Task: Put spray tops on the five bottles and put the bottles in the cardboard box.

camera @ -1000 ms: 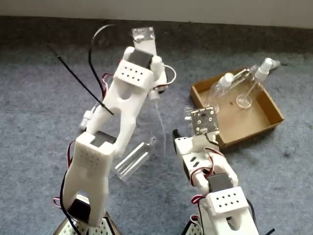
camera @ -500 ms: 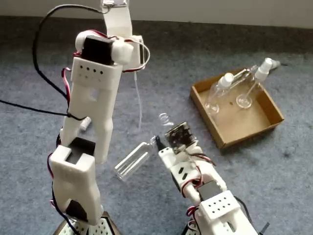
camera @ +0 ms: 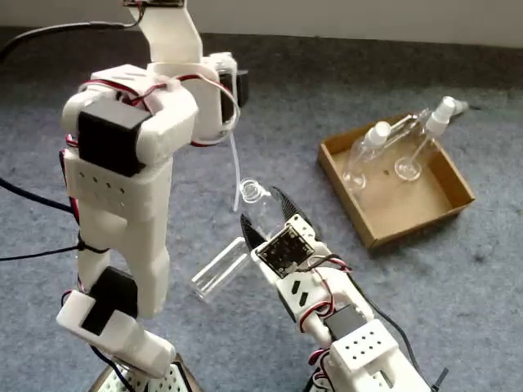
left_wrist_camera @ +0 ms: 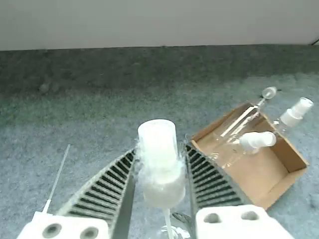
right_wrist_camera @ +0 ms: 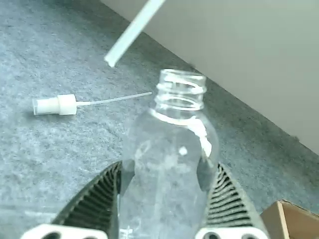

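My left gripper (left_wrist_camera: 159,149) is shut on a white spray top (left_wrist_camera: 159,164), held high above the carpet, its thin tube (camera: 235,167) hanging down. My right gripper (camera: 260,204) is shut on a clear open-necked bottle (right_wrist_camera: 172,159) that stands roughly upright. The bottle's neck (camera: 252,194) is just below and beside the tube's tip (right_wrist_camera: 132,32). Another clear bottle (camera: 219,268) without a top lies on the carpet between the arms. The cardboard box (camera: 425,220) at the right holds three bottles (camera: 368,147) (camera: 425,131) with spray tops on.
A loose spray top (right_wrist_camera: 55,105) with its tube lies on the grey carpet beyond the held bottle. The tall left arm (camera: 122,188) stands over the left of the scene. A pale wall (left_wrist_camera: 159,20) borders the far side.
The left arm has risen, lifting the spray top and its tube. The right gripper has swung left, away from the box, bringing the bottle under the tube.
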Robot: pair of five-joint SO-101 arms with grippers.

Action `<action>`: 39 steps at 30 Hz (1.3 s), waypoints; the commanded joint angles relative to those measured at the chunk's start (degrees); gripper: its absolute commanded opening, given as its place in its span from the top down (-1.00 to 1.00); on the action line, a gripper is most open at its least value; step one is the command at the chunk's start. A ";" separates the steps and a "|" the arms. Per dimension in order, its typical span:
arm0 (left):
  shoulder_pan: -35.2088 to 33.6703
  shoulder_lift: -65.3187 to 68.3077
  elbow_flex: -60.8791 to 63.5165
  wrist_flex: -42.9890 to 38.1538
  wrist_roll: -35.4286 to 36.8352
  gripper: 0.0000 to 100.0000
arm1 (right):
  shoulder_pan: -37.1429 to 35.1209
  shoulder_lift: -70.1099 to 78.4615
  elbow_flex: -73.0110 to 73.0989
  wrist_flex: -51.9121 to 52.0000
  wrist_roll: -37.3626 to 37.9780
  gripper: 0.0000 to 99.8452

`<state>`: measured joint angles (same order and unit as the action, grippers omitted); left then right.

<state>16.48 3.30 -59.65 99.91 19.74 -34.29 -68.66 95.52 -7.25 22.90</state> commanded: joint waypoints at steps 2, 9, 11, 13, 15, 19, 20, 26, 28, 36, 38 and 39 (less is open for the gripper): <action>8.31 -7.16 -2.51 0.18 -0.62 0.99 | -0.48 -1.10 8.75 -1.71 -2.99 0.86; 8.84 -9.27 -2.68 0.18 -0.70 0.99 | -0.48 -1.10 8.48 -1.71 -7.21 0.86; 8.84 -9.36 -2.86 0.09 -0.70 0.99 | -0.48 -1.10 8.48 -1.71 -7.21 0.86; 8.75 -9.36 -2.77 -1.67 -0.70 0.99 | -0.48 -1.10 8.48 -1.71 -7.21 0.86; 8.75 -9.01 -2.51 -3.43 -0.70 0.99 | -0.48 -1.10 8.48 -1.71 -7.47 0.86; 8.13 -9.01 -2.42 -3.52 -0.70 0.99 | -0.48 -1.10 8.57 -1.71 -7.47 0.86; 8.04 -9.27 -2.42 -3.52 -0.70 0.99 | -0.48 -1.10 8.57 -1.71 -7.56 0.86; 7.87 -9.36 -2.59 0.00 -0.70 0.99 | -0.48 -1.10 8.48 -1.71 -7.56 0.86; 7.96 -9.36 -2.59 0.26 -0.70 0.99 | -0.48 -1.10 8.48 -1.71 -7.56 0.86; 7.96 -14.02 -2.33 0.44 -0.62 0.99 | -0.40 -1.10 8.48 -1.71 -7.56 0.86; 7.96 -16.92 -2.15 0.44 -0.62 0.99 | -0.40 -1.10 8.48 -1.71 -7.56 0.86; 7.96 -18.51 -1.36 0.44 -0.62 0.99 | -0.40 -1.10 8.48 -1.71 -7.56 0.86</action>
<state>24.40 -8.84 -60.26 100.09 19.65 -34.29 -68.66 95.52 -7.25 15.87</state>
